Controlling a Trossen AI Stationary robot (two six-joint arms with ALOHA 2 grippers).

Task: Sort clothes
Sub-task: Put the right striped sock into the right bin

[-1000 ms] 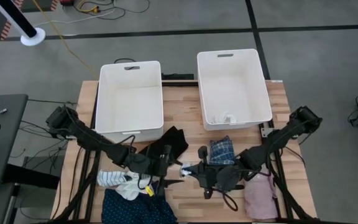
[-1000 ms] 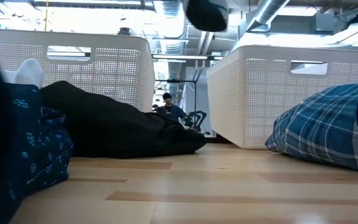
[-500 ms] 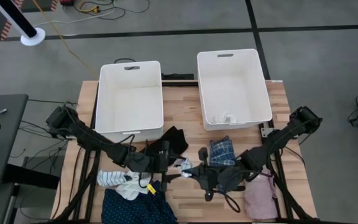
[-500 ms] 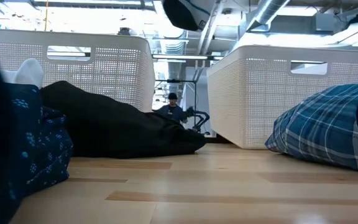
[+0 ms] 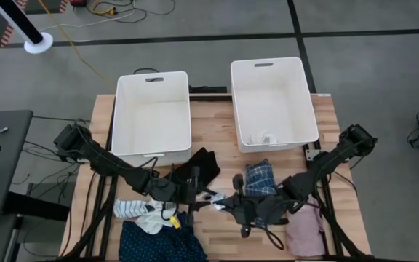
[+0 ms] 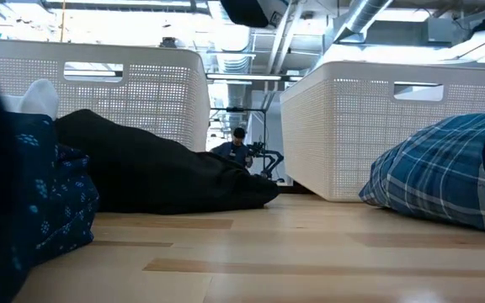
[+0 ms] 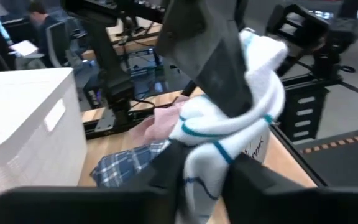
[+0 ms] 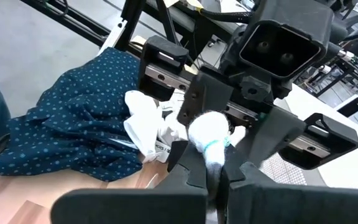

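We've got the right gripper clamped and the left (image 5: 201, 195) still closing on one white sock (image 7: 229, 124) mid-table, looks like a handover between arms.

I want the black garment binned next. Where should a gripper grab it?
Grip the black garment at its raised middle fold, coming straight down from above. It lies heaped and soft on the table beside the left bin, so a top pinch likely gathers enough cloth.
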